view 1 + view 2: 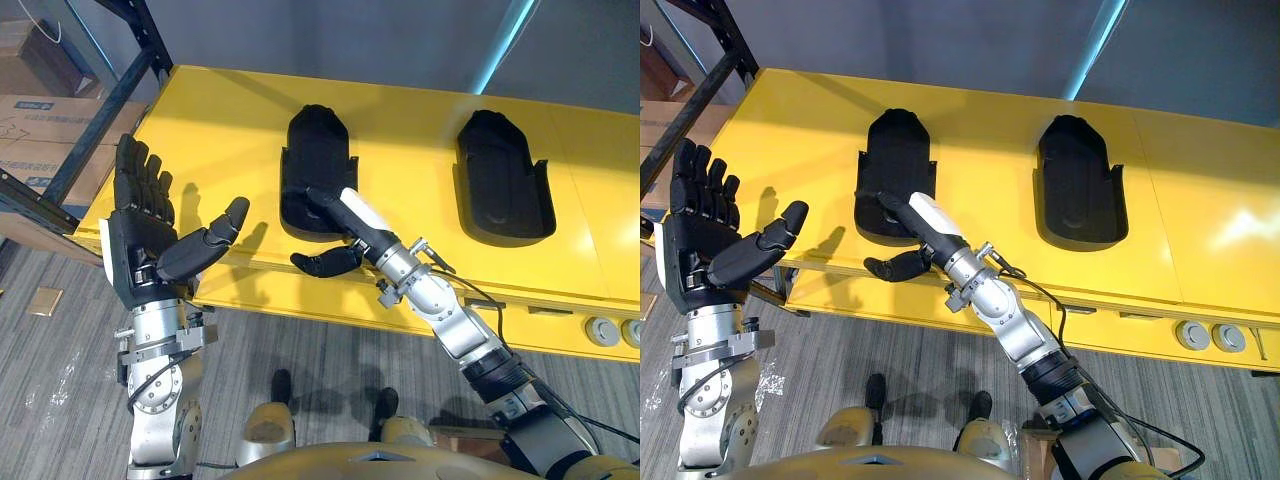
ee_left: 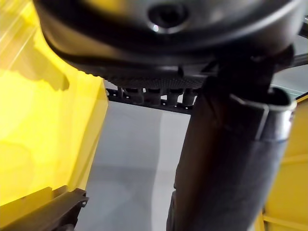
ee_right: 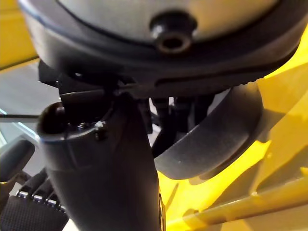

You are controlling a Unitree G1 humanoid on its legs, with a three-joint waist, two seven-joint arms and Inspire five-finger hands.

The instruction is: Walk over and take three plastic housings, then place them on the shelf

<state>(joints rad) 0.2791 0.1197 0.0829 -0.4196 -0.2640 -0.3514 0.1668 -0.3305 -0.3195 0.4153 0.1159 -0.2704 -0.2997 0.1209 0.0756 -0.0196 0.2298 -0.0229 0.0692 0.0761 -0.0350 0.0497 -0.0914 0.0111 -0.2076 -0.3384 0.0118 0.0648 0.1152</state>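
In the eye views, two black plastic housings lie flat on the yellow surface (image 1: 420,130). The left housing (image 1: 318,160) sits near 12 o'clock from the picture's middle. Its long axis runs 6 to 12, rounded end toward 12, away from the robot. The right housing (image 1: 500,180) lies at 2 o'clock, well apart. Its axis is nearer 5 to 11, rounded end also far.

The right hand (image 1: 368,245) reaches in from 5 o'clock. Its white-covered thumb lies along the left housing's near end, and the fingers (image 1: 325,262) curl at the surface's front edge, closing on that end.

The left hand (image 1: 130,250) hovers at 9 o'clock by the surface's corner — palm inward, fingers straight and spread, holding nothing.

In the left wrist view, the thumb stands straight with the yellow surface beside it.

In the right wrist view, a curved dark rim sits between thumb and fingers, with yellow behind it.
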